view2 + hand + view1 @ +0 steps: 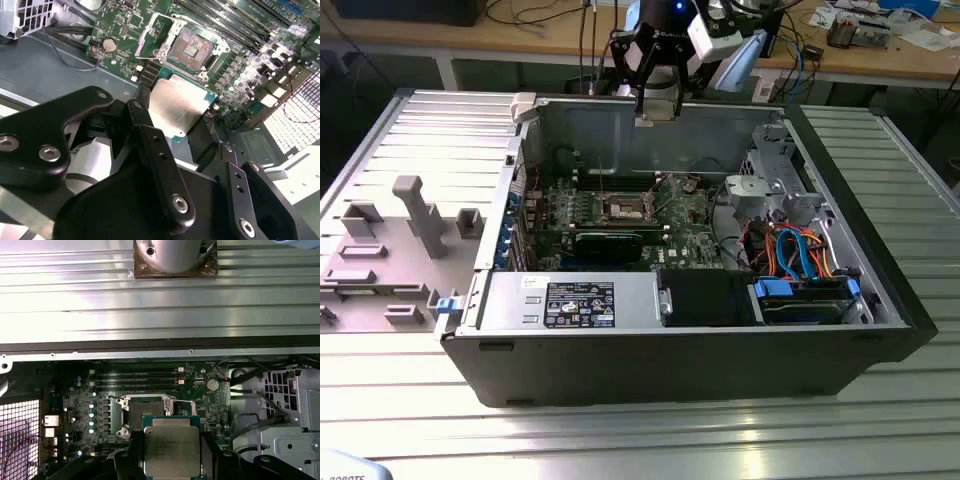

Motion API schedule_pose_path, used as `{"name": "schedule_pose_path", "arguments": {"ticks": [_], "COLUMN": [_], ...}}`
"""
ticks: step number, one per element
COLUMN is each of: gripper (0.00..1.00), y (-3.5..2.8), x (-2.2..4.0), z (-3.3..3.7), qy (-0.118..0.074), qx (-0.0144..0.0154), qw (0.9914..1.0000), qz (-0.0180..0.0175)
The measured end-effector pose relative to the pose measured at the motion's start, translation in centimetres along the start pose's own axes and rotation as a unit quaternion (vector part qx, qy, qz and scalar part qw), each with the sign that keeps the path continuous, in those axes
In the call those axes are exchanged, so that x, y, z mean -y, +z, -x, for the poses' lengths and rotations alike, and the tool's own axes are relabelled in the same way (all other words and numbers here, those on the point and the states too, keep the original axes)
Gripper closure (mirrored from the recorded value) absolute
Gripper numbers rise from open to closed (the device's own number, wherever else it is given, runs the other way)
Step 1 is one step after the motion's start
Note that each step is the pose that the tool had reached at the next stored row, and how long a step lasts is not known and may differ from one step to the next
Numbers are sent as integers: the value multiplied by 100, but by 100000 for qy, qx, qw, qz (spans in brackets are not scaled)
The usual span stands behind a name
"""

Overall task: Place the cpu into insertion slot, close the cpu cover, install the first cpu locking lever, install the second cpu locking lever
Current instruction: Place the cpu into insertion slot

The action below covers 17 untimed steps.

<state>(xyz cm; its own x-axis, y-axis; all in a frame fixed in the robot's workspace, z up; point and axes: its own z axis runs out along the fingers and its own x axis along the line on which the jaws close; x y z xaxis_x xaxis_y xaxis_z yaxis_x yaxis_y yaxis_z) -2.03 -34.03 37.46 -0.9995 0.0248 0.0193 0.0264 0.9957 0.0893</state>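
ribbed grey metal table (pixel 620 440) with an open black pc case (pixel 670 365) lying on it, green motherboard (pixel 690 225) facing up. the black two-finger tool (pixel 657 112) hangs over the case's far wall, pinching the flat square silver-topped cpu (pixel 171 447) by two opposite edges. the bare open socket (pixel 142 412) sits lower down, just past one chip edge, i'd say slightly toward the exterior view's left. chip and socket edges look roughly square to each other.

The cpu (pixel 171 447) has a dull silver metal top; the table (pixel 620 440) is ribbed shiny metal.
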Motion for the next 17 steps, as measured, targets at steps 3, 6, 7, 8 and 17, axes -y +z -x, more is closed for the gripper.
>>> {"name": "schedule_pose_path", "arguments": {"ticks": [3, 6, 7, 8, 17], "gripper": [46, 46, 46, 46, 46], "y": [0, 0, 0, 0, 2], "x": [0, 0, 0, 0, 0], "z": [0, 0, 0, 0, 0], "qy": [0, -1, 0, 0, 1454], "qx": [-1, 0, -1, -1, 127], "qw": [100000, 100000, 100000, 100000, 99989], "qz": [0, -1, -1, 0, 19]}}
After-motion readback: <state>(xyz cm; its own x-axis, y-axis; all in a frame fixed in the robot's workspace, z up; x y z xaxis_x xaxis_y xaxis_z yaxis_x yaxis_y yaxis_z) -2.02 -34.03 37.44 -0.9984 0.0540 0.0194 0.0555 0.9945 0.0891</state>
